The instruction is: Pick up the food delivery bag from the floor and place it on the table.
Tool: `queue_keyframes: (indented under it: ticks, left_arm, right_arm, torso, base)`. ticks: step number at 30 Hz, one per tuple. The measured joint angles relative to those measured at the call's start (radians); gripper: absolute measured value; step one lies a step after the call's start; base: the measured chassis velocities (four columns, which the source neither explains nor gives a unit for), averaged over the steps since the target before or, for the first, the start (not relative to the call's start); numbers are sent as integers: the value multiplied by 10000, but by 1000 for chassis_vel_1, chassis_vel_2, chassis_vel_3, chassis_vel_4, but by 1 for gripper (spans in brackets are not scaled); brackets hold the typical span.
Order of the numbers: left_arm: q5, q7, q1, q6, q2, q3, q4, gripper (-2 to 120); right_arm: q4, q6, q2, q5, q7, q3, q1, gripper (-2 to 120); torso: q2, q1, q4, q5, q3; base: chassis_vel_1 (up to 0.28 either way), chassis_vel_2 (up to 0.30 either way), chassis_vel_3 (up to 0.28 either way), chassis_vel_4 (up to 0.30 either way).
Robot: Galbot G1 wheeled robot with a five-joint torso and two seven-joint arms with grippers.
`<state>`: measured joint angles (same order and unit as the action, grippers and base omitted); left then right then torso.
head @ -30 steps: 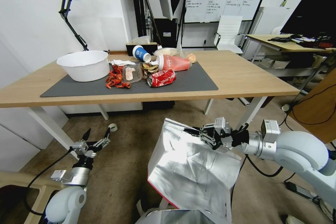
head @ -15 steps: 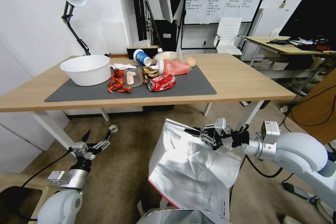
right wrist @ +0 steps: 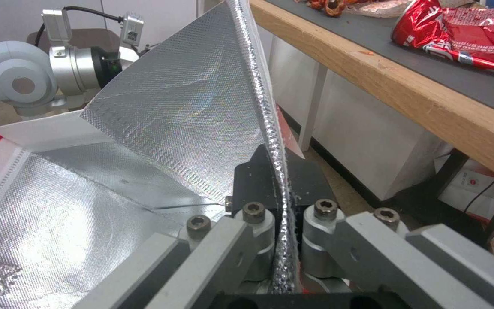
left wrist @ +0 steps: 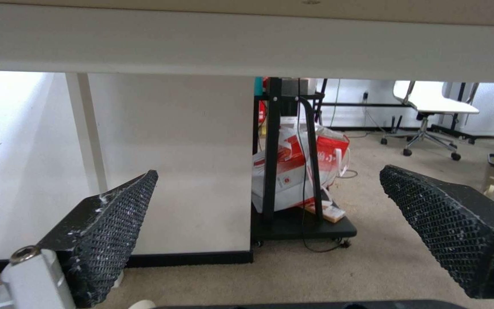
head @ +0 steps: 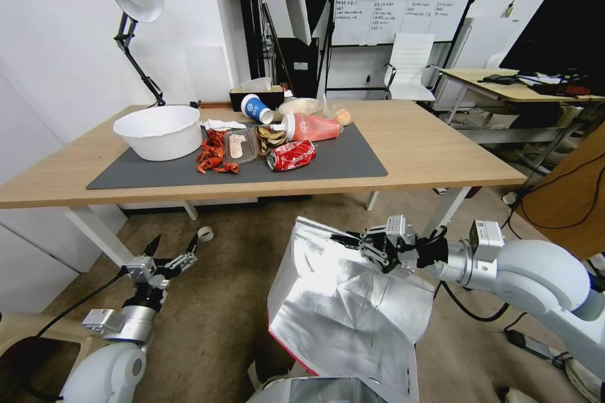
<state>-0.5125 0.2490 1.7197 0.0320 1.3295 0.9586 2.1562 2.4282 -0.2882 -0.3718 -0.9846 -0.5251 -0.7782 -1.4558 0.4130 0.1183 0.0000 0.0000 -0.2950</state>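
The food delivery bag (head: 343, 302), a large boxy white thing with red edges and crinkled silver foil lining, hangs off the floor (head: 220, 302), below the front edge of the light-wood table (head: 441, 145).

The right gripper (head: 345, 239) is pinching its thin foil rim (right wrist: 264, 116), and the walls sag and fold: soft, light, likely slippery, so the stitched rim looks the sensible hold. One bag, two grippers; the left gripper (head: 170, 245) idles just below tabletop height, fingers (left wrist: 115, 227) spread. On the dark grey mat (head: 340, 157): one white bowl (head: 159, 132), one crushed red can (head: 291, 155).
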Motion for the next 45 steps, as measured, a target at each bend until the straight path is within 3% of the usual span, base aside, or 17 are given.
queue_keyframes:
  ticks: [45]
  left_arm:
    - [-18, 127, 71, -191, -53, 146, 111, 100]
  right_arm:
    - [177, 107, 56, -308, -142, -20, -274, 0]
  torso:
    - [1925, 718, 0, 0, -1207]
  base:
    - [0, 0, 0, 0]
